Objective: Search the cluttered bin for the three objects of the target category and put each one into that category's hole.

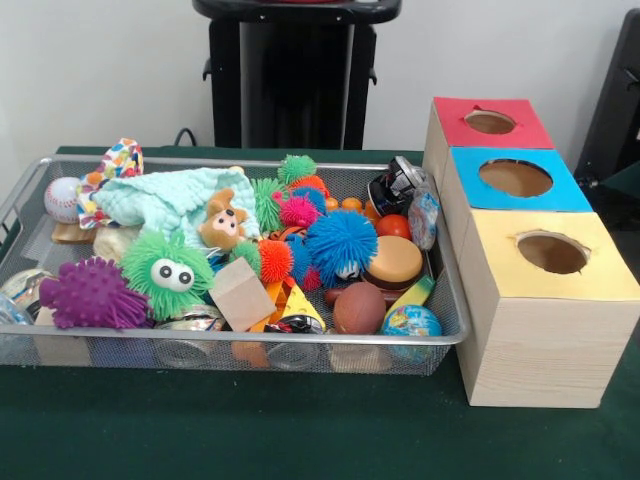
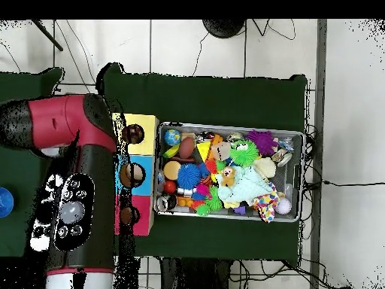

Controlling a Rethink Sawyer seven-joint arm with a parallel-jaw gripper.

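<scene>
- No brand, label or writing can be read on anything in either view.
- Nearest in the front view, a green cloth-covered table (image 1: 300,440) is seen, and on it a wire-mesh bin (image 1: 250,352) of silvery metal, its front wall partly veiling what lies lowest.
- Along the bin's near side are found a purple spiky ball (image 1: 92,294), a green fuzzy ball with googly eyes (image 1: 167,272), a plain wooden block (image 1: 241,293) tilted on a corner, a smooth brown ball (image 1: 358,308) and a small globe ball (image 1: 411,322) (printed blue and green).
- Mid-bin, a blue fuzzy ball (image 1: 341,243) is seen beside a round tan and brown lidded thing (image 1: 394,264); a small brown plush bear (image 1: 222,222) rests against a pale mint nubby cloth (image 1: 165,198).
- At the far left corner a white baseball (image 1: 62,198) lies in plain view inside the bin's rim; a glossy black toy (image 1: 392,186) at the far right is hard to make out.
- Just right of the bin stand three pale wooden boxes in a row, each with a round hole: the yellow-topped box (image 1: 548,258) nearest, the blue-topped box (image 1: 515,179) next, the red-topped box (image 1: 489,122) farthest.
- In the overhead view the red and black arm (image 2: 79,173) covers the table beside the boxes; the gripper is not seen in either view.
</scene>
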